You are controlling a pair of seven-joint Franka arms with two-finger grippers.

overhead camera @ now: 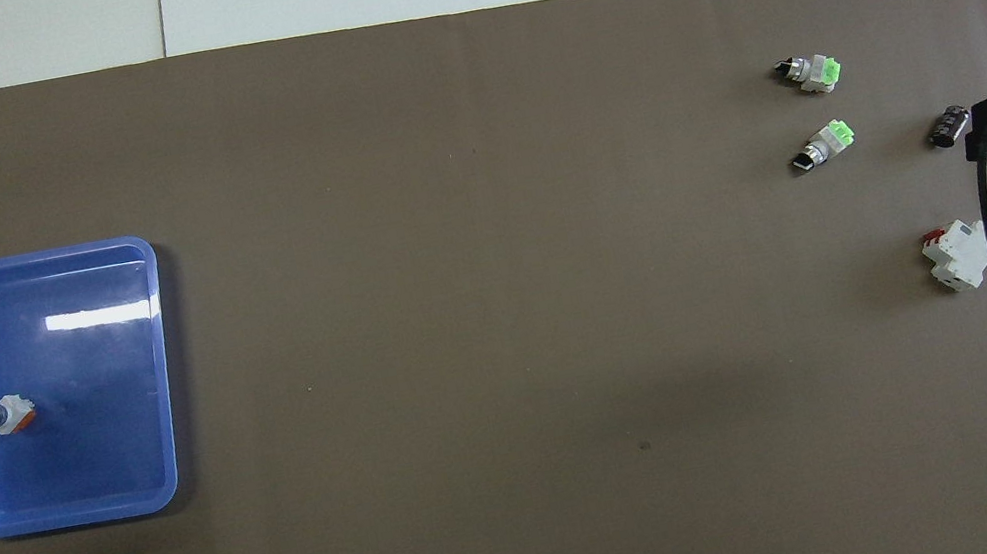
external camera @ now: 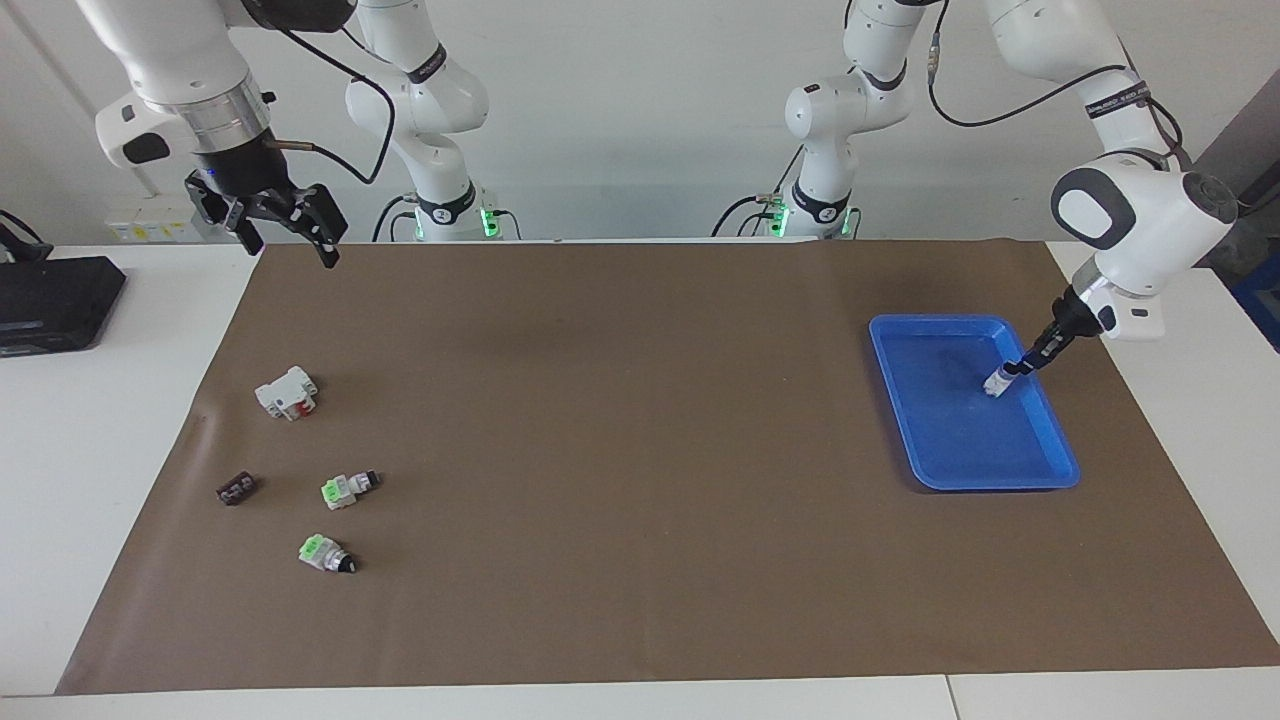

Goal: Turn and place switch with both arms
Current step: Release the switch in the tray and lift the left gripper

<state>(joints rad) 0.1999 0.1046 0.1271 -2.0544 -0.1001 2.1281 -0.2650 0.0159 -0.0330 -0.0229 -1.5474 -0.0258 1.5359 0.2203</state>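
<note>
My left gripper [external camera: 1021, 366] is hovering over the shallow blue plastic tray [external camera: 1040, 474], fingers slightly parted at the dark knob of the small white-grey orange-ended switch [overhead camera: 10, 415] lying in that tray; grip unclear. My right gripper [external camera: 290, 233] is waiting wide open and empty, well apart from the tray.

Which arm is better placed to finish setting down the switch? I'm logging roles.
Left: its claw is at the switch inside the blue tray. The right claw hangs open above the table's other end.
</note>
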